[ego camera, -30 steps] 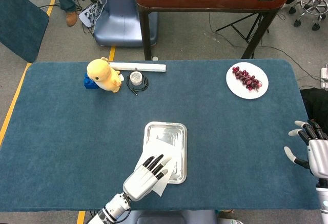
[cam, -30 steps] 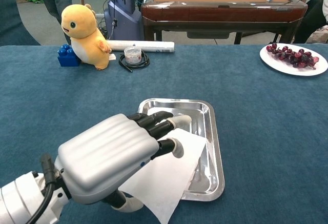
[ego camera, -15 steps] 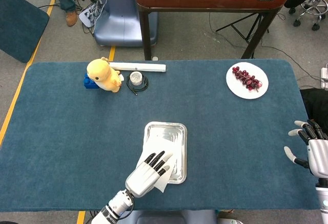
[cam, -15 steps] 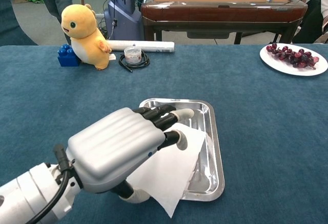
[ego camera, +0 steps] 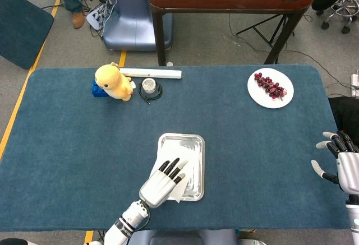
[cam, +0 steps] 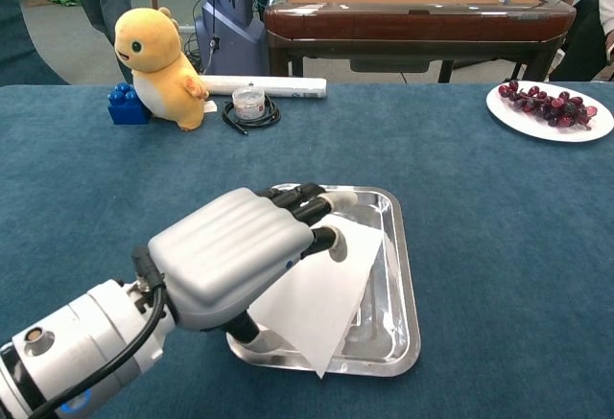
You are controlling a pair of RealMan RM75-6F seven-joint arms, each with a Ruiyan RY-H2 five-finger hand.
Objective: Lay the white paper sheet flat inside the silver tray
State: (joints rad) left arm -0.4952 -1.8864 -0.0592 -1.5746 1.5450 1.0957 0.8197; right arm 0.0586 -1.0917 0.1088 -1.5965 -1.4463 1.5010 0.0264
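Presently left hand (cam: 251,251) holds paper sheet (cam: 321,294) over the tray's (cam: 403,256) near-left rim.

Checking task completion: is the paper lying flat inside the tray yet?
No: the left hand holds the white paper sheet tilted, its corner overhanging the silver tray rim.

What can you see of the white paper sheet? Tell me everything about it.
The white paper sheet is thin, plain and unprinted, and lies tilted rather than flat. The left hand holds it from above, fingers spread over its upper part. Most of it is over the silver tray, toward the tray's left and near side. One pointed corner reaches down to the near rim in the chest view. Its left part is hidden under the hand.
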